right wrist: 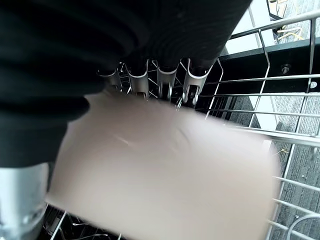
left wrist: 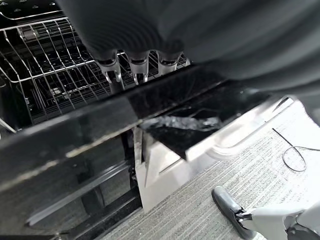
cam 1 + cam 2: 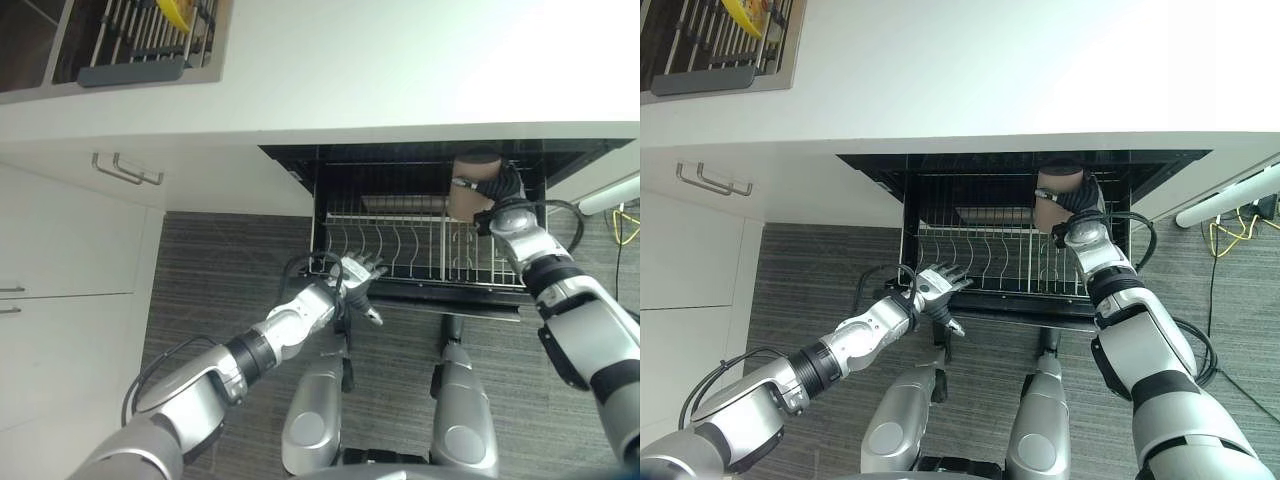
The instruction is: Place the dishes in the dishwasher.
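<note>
My right hand (image 3: 1080,205) is up over the far right part of the dishwasher rack (image 3: 985,262), fingers curled round a tan cup (image 3: 1054,196). In the right wrist view the cup's pale side (image 1: 165,175) sits against the palm, with the fingers (image 1: 165,82) wrapped over its far edge and the rack wires showing past them. From the head cameras the cup's dark rim points toward the back of the machine and the cup hangs above the wires; I cannot tell whether it touches them.

My left hand (image 3: 358,275) is lower and nearer to me, at the front left of the rack. Its fingers look fairly straight and spread, holding nothing. In the left wrist view the fingertips (image 2: 135,70) reach over the dark glossy front edge of the dishwasher (image 2: 90,125), with the wire grid just beyond them. Whether they rest on that edge I cannot make out.

The rack is pulled out from under the white countertop (image 3: 400,70), rows of upright tines across its floor. The open dishwasher cavity is dark behind it.

To the left are white cabinet fronts (image 3: 70,260) with metal bar handles (image 3: 125,170). At the far left of the counter a sink (image 3: 30,90) holds a wire drying rack (image 3: 145,45) with something yellow (image 3: 176,12) in it. The floor (image 3: 230,270) is grey striped carpet.
</note>
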Available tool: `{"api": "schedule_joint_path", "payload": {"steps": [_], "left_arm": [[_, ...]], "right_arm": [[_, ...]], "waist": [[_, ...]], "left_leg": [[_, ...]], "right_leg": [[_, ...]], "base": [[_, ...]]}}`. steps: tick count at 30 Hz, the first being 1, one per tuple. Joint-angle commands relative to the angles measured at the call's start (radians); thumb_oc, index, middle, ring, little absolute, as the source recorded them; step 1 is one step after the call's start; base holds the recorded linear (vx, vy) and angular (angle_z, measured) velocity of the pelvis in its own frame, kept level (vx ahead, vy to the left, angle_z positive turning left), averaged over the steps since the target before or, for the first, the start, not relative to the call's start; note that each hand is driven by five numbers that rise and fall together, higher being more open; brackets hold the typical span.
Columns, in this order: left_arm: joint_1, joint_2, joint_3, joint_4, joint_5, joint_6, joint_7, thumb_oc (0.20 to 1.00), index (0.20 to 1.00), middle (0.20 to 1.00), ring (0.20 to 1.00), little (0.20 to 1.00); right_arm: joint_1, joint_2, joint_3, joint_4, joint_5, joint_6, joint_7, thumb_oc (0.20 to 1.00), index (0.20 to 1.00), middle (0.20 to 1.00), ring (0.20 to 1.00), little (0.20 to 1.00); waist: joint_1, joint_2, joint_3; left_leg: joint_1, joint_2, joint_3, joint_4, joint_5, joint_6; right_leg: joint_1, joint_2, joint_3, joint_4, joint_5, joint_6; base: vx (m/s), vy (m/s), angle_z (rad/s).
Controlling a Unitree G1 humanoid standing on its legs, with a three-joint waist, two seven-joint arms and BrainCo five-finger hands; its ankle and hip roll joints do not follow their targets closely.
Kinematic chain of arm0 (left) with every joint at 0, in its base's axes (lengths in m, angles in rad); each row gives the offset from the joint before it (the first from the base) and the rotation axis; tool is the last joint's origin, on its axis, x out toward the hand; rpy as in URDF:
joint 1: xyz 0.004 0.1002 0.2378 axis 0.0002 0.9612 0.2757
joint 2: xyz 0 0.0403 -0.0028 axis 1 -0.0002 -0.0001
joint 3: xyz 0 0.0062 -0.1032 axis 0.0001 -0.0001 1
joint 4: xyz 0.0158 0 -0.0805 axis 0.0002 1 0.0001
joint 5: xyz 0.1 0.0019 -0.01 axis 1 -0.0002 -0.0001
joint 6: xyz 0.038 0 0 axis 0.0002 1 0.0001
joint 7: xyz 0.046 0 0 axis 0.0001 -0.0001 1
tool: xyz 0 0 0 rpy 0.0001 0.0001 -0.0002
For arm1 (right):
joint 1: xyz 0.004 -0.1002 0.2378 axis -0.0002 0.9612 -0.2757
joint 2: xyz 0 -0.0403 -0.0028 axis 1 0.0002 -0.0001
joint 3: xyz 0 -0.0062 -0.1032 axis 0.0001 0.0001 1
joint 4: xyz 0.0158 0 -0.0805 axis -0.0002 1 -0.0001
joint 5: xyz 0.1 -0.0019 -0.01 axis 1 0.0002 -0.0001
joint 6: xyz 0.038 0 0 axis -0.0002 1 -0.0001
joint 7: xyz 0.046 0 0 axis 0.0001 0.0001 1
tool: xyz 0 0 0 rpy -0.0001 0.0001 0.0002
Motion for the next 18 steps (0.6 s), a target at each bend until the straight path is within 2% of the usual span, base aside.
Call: {"api": "schedule_joint_path", "payload": {"steps": [1,3,5,8,12,13,15,16,18], "left_arm": [[0.208,0.104,-0.117,0.202,0.029,0.100,-0.034,1.000,1.000,1.000,1.000,1.000],[0.208,0.106,-0.107,0.191,0.015,0.115,-0.016,1.000,1.000,1.000,1.000,1.000],[0.213,0.115,-0.086,0.156,-0.040,0.149,0.079,1.000,1.000,1.000,1.000,1.000],[0.212,0.139,-0.045,0.088,-0.107,0.186,0.166,1.000,1.000,1.000,1.000,1.000],[0.201,0.172,0.015,0.013,-0.206,0.200,0.285,1.000,1.000,1.000,1.000,1.000],[0.199,0.184,0.045,-0.028,-0.260,0.202,0.343,1.000,1.000,1.000,1.000,1.000],[0.196,0.199,0.079,-0.069,-0.326,0.203,0.399,1.000,1.000,1.000,1.000,1.000],[0.201,0.218,0.132,-0.118,-0.403,0.186,0.480,1.000,1.000,1.000,1.000,1.000],[0.213,0.236,0.172,-0.158,-0.446,0.169,0.540,1.000,1.000,1.000,1.000,1.000]], "right_arm": [[-0.076,-0.042,-0.022,0.029,0.030,-0.027,0.004,1.000,1.000,1.000,1.000,1.000],[-0.061,-0.032,-0.030,0.025,0.054,-0.035,0.003,1.000,1.000,1.000,1.000,1.000],[-0.033,-0.015,-0.053,0.007,0.097,-0.046,0.006,1.000,1.000,1.000,1.000,1.000],[0.001,-0.006,-0.086,-0.039,0.124,-0.058,0.002,1.000,1.000,1.000,1.000,1.000],[0.041,0.016,-0.111,-0.115,0.160,-0.102,0.005,1.000,1.000,1.000,1.000,1.000],[0.072,0.024,-0.121,-0.177,0.177,-0.117,0.015,1.000,1.000,1.000,1.000,1.000],[0.114,0.034,-0.131,-0.265,0.196,-0.122,0.016,1.000,1.000,1.000,1.000,1.000],[0.196,0.045,-0.135,-0.421,0.229,-0.130,0.009,1.000,1.000,1.000,1.000,1.000],[0.267,0.049,-0.139,-0.557,0.262,-0.135,-0.003,1.000,1.000,1.000,1.000,1.000]], "waist": [[0.016,-0.046,-0.008],[0.016,-0.047,-0.008],[0.015,-0.049,-0.008],[0.017,-0.050,-0.008],[0.021,-0.056,-0.008],[0.020,-0.058,-0.008],[0.015,-0.061,-0.008],[0.002,-0.067,-0.008],[-0.007,-0.072,-0.008]], "left_leg": [[-0.032,0.019,0.056,0.088,-0.077,0.015],[-0.031,0.019,0.058,0.089,-0.078,0.015],[-0.028,0.020,0.060,0.091,-0.078,0.017],[-0.034,0.017,0.061,0.091,-0.079,0.019],[-0.048,0.016,0.061,0.094,-0.079,0.024],[-0.047,0.016,0.060,0.096,-0.087,0.025],[-0.056,0.017,0.062,0.096,-0.079,0.027],[-0.059,0.017,0.066,0.098,-0.078,0.028],[-0.061,0.017,0.068,0.100,-0.079,0.030]], "right_leg": [[-0.094,-0.088,0.011,0.163,-0.092,0.049],[-0.093,-0.088,0.011,0.165,-0.094,0.048],[-0.090,-0.089,0.012,0.168,-0.094,0.048],[-0.098,-0.089,0.013,0.169,-0.093,0.048],[-0.112,-0.085,0.017,0.175,-0.091,0.047],[-0.111,-0.084,0.018,0.180,-0.101,0.048],[-0.121,-0.082,0.023,0.179,-0.091,0.045],[-0.127,-0.079,0.030,0.183,-0.090,0.044],[-0.132,-0.078,0.036,0.185,-0.089,0.043]], "base": [[0.00,0.000,0.00],[0.00,0.000,0.00],[0.00,0.000,0.00],[0.00,0.000,0.00],[-0.01,-0.031,0.00],[0.00,0.000,0.00],[0.00,0.001,-0.02],[0.02,-0.002,-0.04],[0.01,-0.005,-0.08]]}}
